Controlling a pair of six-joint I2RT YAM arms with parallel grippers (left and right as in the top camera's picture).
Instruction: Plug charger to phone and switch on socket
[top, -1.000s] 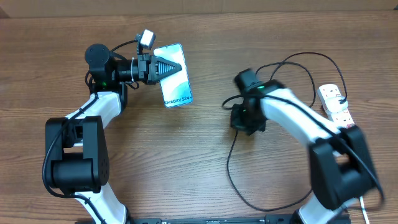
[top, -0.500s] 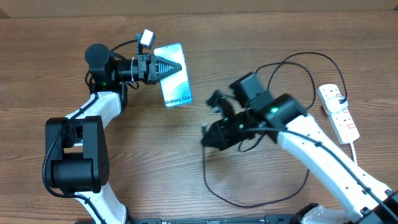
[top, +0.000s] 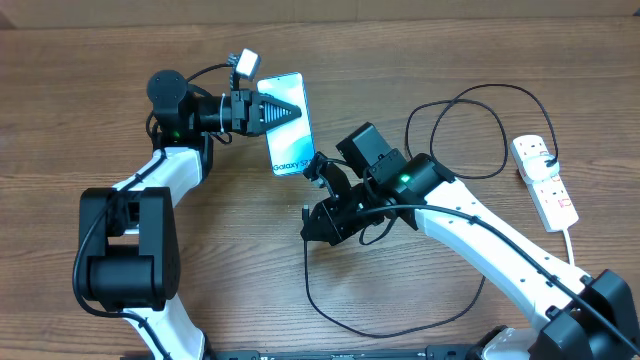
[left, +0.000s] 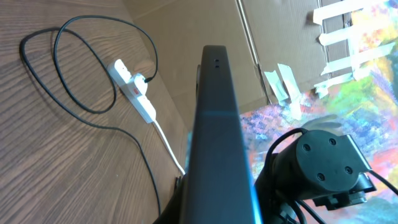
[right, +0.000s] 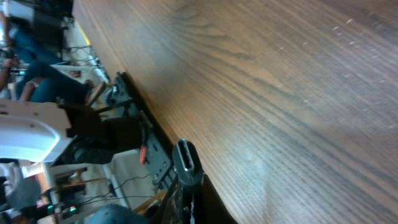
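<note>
From above, the left gripper (top: 285, 110) is pressed shut on the phone (top: 292, 152), with one finger lying across the upper part of the screen. The phone's lettered short end points toward the near side of the table (top: 220, 250). Just below that end, near but not touching, the right gripper (top: 312, 220) pinches the plug (top: 304, 211) of the charger cable (top: 340, 325). From there the cable trails away from the phone in a wide loop to the power strip (top: 545, 180), which lies well to the phone's right.

The step in hand looks like bringing the plug to the port in the phone's lettered end. To do it well, the plug's long axis should line up with the phone's length before it goes in. The approach should be slow and straight, and the left grip has to hold firm against the push. The slack loop should keep the cable from tugging.

In the left wrist view, the phone (left: 214, 124) appears edge-on as a dark slab up the middle. The fingers are hidden, so the grip cannot be read here. Beyond the phone, the power strip (left: 134, 93) lies among loops of cable (left: 81, 109).

In the right wrist view, the plug (right: 186, 160) juts from closed fingers with its oval metal mouth showing. The phone is not in this view, so the plug is probably not yet aimed at the port.
</note>
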